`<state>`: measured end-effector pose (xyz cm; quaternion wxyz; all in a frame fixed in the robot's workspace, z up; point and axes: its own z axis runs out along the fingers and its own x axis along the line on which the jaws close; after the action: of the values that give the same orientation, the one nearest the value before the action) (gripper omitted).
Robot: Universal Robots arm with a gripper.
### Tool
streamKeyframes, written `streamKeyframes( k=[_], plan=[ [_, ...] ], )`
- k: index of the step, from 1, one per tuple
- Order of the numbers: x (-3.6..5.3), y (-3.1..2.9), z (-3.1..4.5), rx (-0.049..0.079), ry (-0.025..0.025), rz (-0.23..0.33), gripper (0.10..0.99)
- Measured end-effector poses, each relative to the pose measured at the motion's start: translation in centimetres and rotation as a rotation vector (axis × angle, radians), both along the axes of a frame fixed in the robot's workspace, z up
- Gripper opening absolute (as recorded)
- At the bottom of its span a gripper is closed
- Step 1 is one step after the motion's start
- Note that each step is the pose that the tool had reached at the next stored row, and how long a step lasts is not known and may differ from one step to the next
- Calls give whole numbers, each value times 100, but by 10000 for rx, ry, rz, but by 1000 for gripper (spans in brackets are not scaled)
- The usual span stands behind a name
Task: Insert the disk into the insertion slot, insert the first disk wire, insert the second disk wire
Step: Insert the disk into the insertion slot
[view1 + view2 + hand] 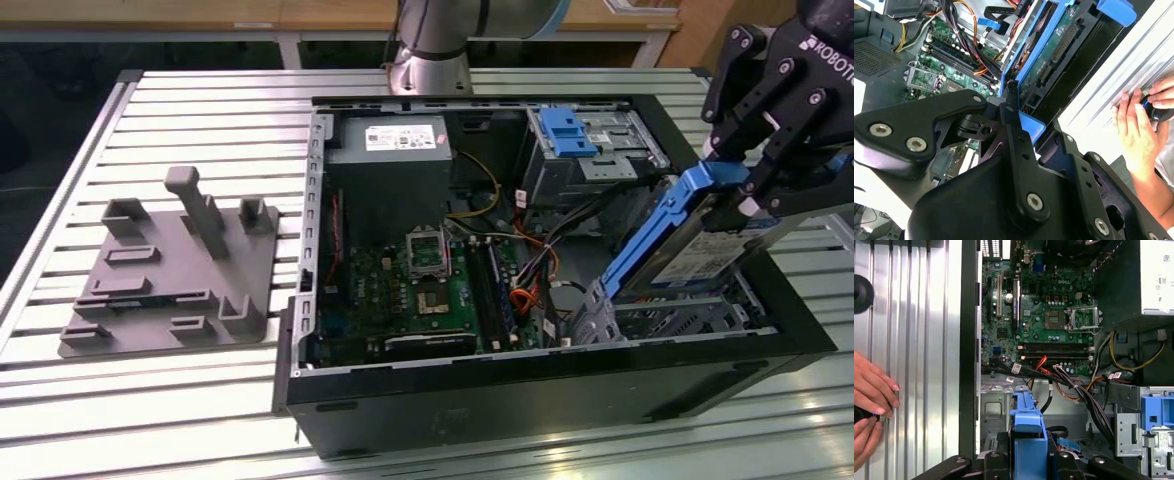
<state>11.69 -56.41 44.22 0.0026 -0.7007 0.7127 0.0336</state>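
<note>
My gripper (741,182) is closed on the blue handle end of the disk (694,255). In both wrist views the blue carrier sits squeezed between my black fingers (1015,125). The disk hangs away from my fingertips at a tilt, with its label side showing in the exterior view. Its far end reaches the insertion slot (674,318), the bare metal cage below my grip in the corner of the computer case (534,395). Whether that end has entered the cage I cannot tell. Beyond my fingertips lie a bundle of cables (1074,387) and then the green motherboard (1054,315). Off to one side of my fingers, outside the case wall, a person's hand (871,390) rests on the slatted table (919,340).
</note>
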Motion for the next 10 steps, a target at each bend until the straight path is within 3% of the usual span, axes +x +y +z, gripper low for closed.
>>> streamKeyframes(
  k=[10],
  plan=[
    [7,0,-101,1,7,0,365]
  ],
)
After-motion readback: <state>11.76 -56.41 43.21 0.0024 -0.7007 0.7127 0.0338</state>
